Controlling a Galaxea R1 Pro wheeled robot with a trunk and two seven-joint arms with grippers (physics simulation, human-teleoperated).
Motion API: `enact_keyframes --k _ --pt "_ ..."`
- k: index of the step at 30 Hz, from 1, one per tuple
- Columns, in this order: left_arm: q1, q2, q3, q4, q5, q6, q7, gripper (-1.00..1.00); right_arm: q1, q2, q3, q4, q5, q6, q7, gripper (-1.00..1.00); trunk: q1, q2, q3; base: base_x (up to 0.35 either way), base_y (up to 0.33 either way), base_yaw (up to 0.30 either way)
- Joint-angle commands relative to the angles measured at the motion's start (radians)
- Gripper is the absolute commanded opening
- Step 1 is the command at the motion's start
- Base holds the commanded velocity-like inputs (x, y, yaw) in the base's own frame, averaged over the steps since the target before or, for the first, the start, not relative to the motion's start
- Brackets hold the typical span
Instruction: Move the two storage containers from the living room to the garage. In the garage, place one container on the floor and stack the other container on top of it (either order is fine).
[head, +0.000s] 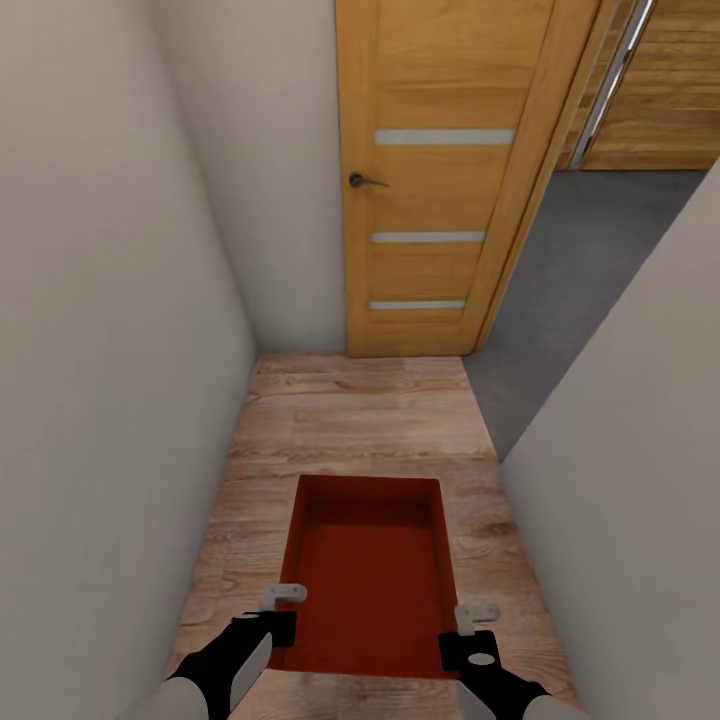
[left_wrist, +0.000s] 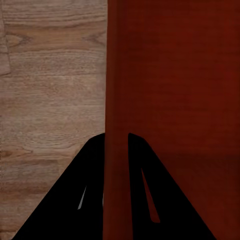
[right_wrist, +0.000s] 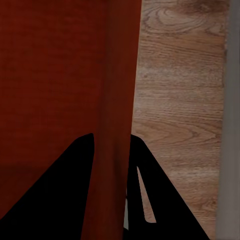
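Observation:
One orange-red open-top storage container (head: 370, 570) hangs between my arms, low over the light wood planks of a narrow hallway. My left gripper (head: 283, 610) is shut on its left wall, and my right gripper (head: 470, 625) is shut on its right wall. In the left wrist view the black fingers of the left gripper (left_wrist: 116, 135) pinch the thin red wall of the container (left_wrist: 175, 75). The right wrist view shows the right gripper (right_wrist: 112, 135) clamped on the container (right_wrist: 55, 65) the same way. Ahead on the right, the dark grey floor (head: 590, 260) of the garage shows through an opening.
White walls (head: 110, 380) close in on both sides of the hallway. An open wooden door (head: 430, 180) with a dark handle stands straight ahead. A wide wooden panel door (head: 665, 90) shows beyond the grey floor. Wood planks (head: 350, 410) lie open in front of the container.

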Motion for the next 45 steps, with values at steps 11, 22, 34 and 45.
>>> enact_keyframes --k 11,22,34,45 --pt "0.000 0.002 -0.034 -0.004 0.020 0.004 0.013 -1.00 -0.001 -0.018 -0.010 -0.002 -0.020 -0.001 -0.002 -1.00 0.001 -0.002 -0.001 0.335 0.000 0.000" --pt "0.000 0.002 -0.034 -0.004 0.020 0.003 0.013 -1.00 -0.001 -0.018 -0.010 -0.002 -0.020 -0.001 -0.001 -1.00 0.001 -0.002 -0.001 0.335 0.000 0.000" --pt "0.000 0.002 -0.035 -0.004 0.018 0.003 0.013 -1.00 -0.001 -0.019 -0.010 -0.002 -0.020 -0.001 -0.001 -1.00 0.001 -0.002 -0.001 0.334 0.000 0.000" --pt "0.000 0.002 -0.036 -0.005 0.017 0.003 0.012 -1.00 -0.001 -0.019 -0.010 -0.002 -0.020 -0.001 -0.001 -1.00 0.001 -0.002 -0.001 0.334 0.000 0.000"
